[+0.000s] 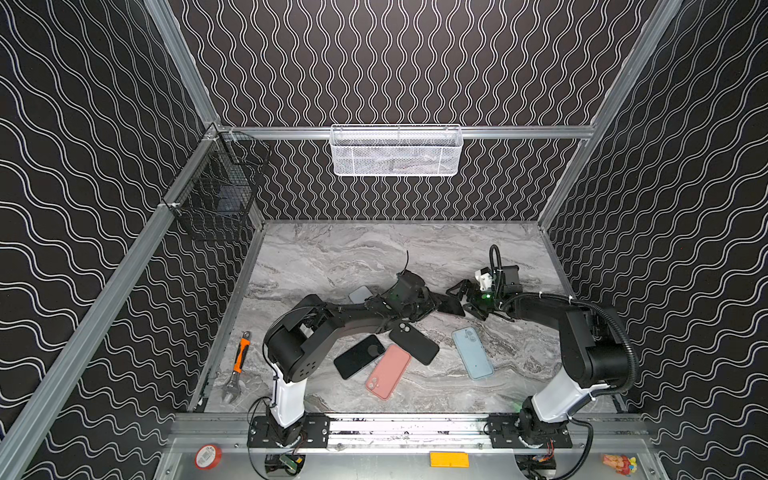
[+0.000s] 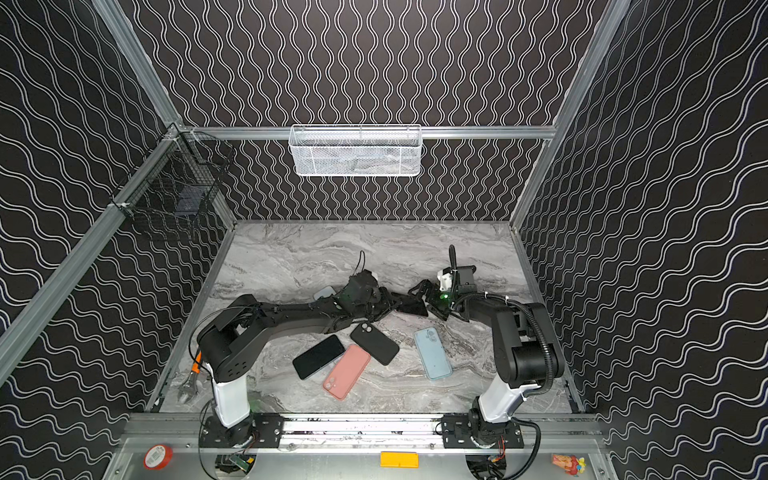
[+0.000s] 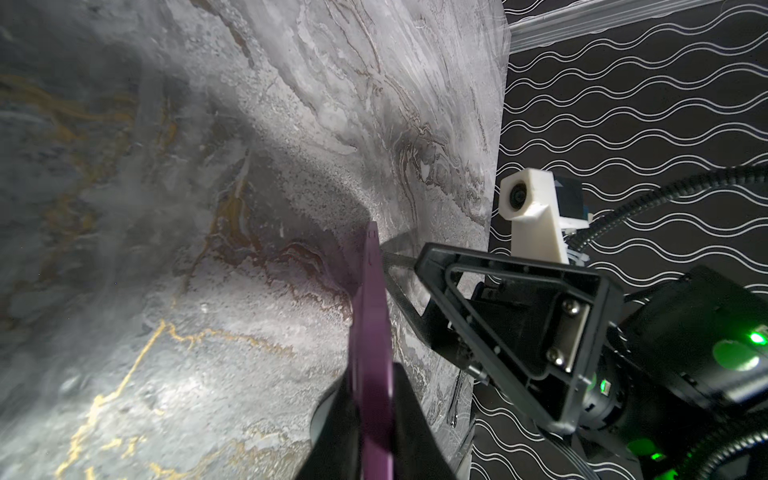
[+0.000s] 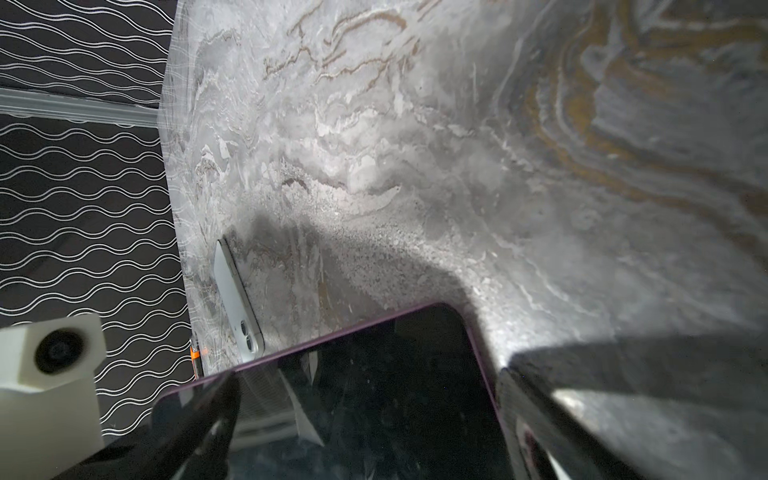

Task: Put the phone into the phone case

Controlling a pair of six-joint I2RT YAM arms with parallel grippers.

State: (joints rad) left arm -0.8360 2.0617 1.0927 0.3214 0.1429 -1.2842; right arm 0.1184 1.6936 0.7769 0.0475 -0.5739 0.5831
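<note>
Toward the back of the marble table [image 1: 332,257], between the two arms, the purple-edged phone [image 4: 374,395] is held clear of the surface, dark screen upward. The left gripper [image 1: 433,302] pinches one end through its thickness, jaws pressed onto screen and back; the left wrist view shows the phone edge-on between them. The right gripper [image 1: 464,301] has its jaws spread wide, one along each long side of the phone's other end, not yet gripping it. Nearer the arm bases lie a black case [image 1: 413,343] and a pink case [image 1: 388,371], touching, with a second dark phone [image 1: 359,356] against the pink one. A pale blue case [image 1: 473,352] lies apart to their right.
</note>
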